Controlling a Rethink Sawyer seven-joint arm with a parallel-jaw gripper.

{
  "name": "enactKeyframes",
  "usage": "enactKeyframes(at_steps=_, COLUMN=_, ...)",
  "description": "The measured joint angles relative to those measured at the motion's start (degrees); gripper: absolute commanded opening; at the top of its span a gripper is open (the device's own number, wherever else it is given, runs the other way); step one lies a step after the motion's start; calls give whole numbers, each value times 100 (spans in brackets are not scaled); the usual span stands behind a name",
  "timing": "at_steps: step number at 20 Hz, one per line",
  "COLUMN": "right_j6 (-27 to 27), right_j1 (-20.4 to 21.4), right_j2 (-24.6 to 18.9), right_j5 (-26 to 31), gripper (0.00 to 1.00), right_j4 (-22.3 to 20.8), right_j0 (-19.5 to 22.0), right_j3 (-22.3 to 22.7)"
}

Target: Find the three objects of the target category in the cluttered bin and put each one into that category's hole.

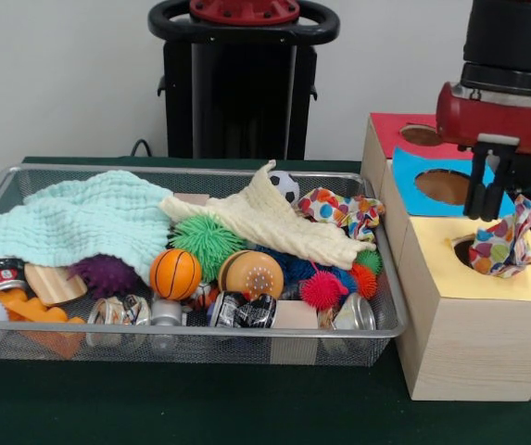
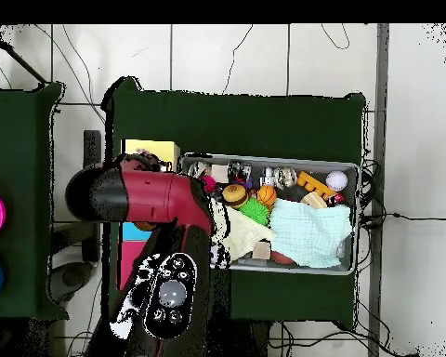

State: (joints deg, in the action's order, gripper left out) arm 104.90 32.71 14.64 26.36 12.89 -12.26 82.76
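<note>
The gripper [image 1: 487, 209] hangs above the yellow-topped box [image 1: 474, 315], its dark fingers [image 1: 474, 195] pointing down. The jaws stand slightly parted, and nothing is visibly clamped between them. Directly below and slightly to the picture's right of the fingertips, a polka-dot cloth [image 1: 504, 241] stands bunched in the hole [image 1: 464, 248], part inside and part rising above the yellow paper. The cloth top reaches roughly fingertip level, just beside the jaws; contact cannot be confirmed.

Judged status: this cloth is at its destination but not fully seated; most of the fabric remains above the rim. A second polka-dot cloth [image 1: 341, 211] lies in the bin [image 1: 390, 306], at the end nearest the boxes, touching the tip of the cream knitted cloth [image 1: 265, 222]. A third is not visible; it may lie beneath the mint green cloth [image 1: 75, 222] or the toys.

In the overhead view the arm [image 2: 152, 195] covers the boxes and the gripper.
</note>
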Motion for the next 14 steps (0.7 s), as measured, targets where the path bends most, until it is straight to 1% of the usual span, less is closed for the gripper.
enactKeyframes(at_steps=5, right_j6=0, right_j1=-10, right_j2=-1, right_j5=1, gripper=0, right_j4=-1, right_j0=-139, right_j3=-32)
enactKeyframes(at_steps=14, right_j6=0, right_j1=-71, right_j2=-1, right_j5=1, gripper=0, right_j4=0, right_j0=-247, right_j3=-42)
